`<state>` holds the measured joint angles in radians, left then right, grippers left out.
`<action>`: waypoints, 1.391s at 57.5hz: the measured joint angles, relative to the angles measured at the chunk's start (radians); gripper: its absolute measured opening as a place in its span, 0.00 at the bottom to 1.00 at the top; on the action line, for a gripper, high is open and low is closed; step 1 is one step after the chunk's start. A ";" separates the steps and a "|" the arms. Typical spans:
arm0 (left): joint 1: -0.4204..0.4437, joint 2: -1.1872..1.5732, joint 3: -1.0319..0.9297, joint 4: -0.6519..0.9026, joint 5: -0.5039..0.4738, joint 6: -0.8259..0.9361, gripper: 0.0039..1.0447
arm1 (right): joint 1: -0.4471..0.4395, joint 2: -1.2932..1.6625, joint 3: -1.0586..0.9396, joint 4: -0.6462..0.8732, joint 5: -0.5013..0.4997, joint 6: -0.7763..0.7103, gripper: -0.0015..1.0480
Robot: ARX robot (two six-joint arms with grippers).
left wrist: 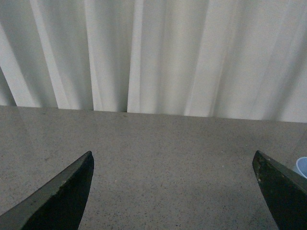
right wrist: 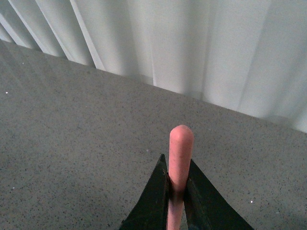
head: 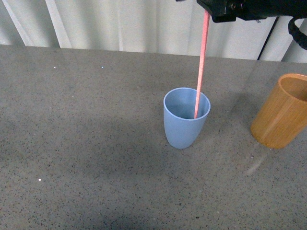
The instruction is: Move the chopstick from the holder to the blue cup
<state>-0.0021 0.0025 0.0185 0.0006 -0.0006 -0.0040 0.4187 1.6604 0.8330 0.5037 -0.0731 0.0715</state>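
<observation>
The light-blue cup (head: 185, 117) stands upright mid-table. A pink chopstick (head: 201, 64) hangs nearly vertical with its lower end inside the cup's mouth, near the right wall. My right gripper (head: 211, 14) is at the top edge of the front view, shut on the stick's upper end. In the right wrist view the chopstick (right wrist: 180, 153) is pinched between the dark fingers, at my right gripper (right wrist: 176, 179). The orange-brown holder (head: 282, 111) stands at the right edge. My left gripper (left wrist: 173, 165) is open over bare table, with a sliver of the blue cup (left wrist: 302, 166) at that view's edge.
A grey speckled tabletop (head: 86, 143) stretches left of and in front of the cup. White pleated curtains (head: 120, 24) close off the far edge of the table.
</observation>
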 joint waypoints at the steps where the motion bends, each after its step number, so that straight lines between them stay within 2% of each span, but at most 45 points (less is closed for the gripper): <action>1: 0.000 0.000 0.000 0.000 0.000 0.000 0.94 | -0.002 0.006 0.000 0.002 0.000 0.000 0.04; 32: 0.000 0.000 0.000 0.000 0.000 0.000 0.94 | 0.009 0.088 0.003 0.041 0.002 0.006 0.04; 64: 0.000 0.000 0.000 0.000 0.000 0.000 0.94 | 0.036 0.038 0.003 0.020 0.045 0.024 0.89; 66: 0.000 0.000 0.000 0.000 0.000 0.000 0.94 | 0.036 0.026 0.003 0.015 0.049 0.024 0.92; 72: 0.000 0.000 0.000 0.000 0.000 0.000 0.94 | 0.036 -0.014 0.001 -0.004 0.072 0.021 0.90; 80: 0.000 0.000 0.000 0.000 0.000 0.000 0.94 | 0.028 -0.095 -0.013 -0.054 0.183 -0.015 0.90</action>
<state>-0.0021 0.0025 0.0185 0.0006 -0.0006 -0.0040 0.4465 1.5650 0.8196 0.4500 0.1101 0.0563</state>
